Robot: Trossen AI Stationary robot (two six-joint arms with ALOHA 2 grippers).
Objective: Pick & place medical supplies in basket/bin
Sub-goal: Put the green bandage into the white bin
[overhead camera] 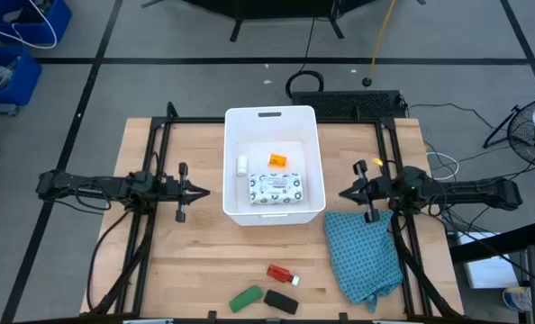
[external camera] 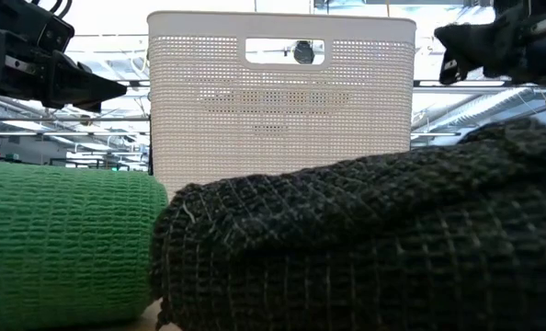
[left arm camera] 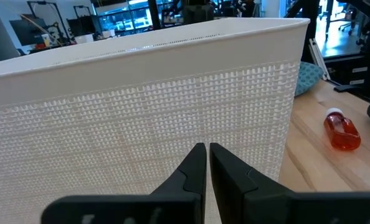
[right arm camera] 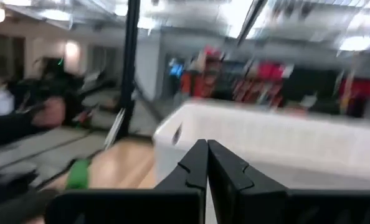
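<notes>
The white tub point(overhead camera: 274, 118) stands mid-table; inside lie the white printed packet point(overhead camera: 274, 187), the orange vial point(overhead camera: 276, 160) and the small white cylinder point(overhead camera: 242, 165). On the bare wood near the front edge lie the red tube with white cap point(overhead camera: 282, 273), the green oblong point(overhead camera: 245, 298) and the black oblong point(overhead camera: 281, 301). My left gripper point(overhead camera: 204, 191) is shut and empty, left of the tub; its wrist view faces the tub wall point(left arm camera: 172, 118) and shows the red tube point(left arm camera: 341, 130). My right gripper point(overhead camera: 343, 193) is shut and empty, right of the tub.
A teal checked cloth point(overhead camera: 364, 255) lies crumpled at the table's near right, just under the right arm. In the low view the green oblong point(external camera: 66, 244) and black oblong point(external camera: 365, 244) fill the foreground before the tub point(external camera: 282, 92). Bare wood lies left of the tub.
</notes>
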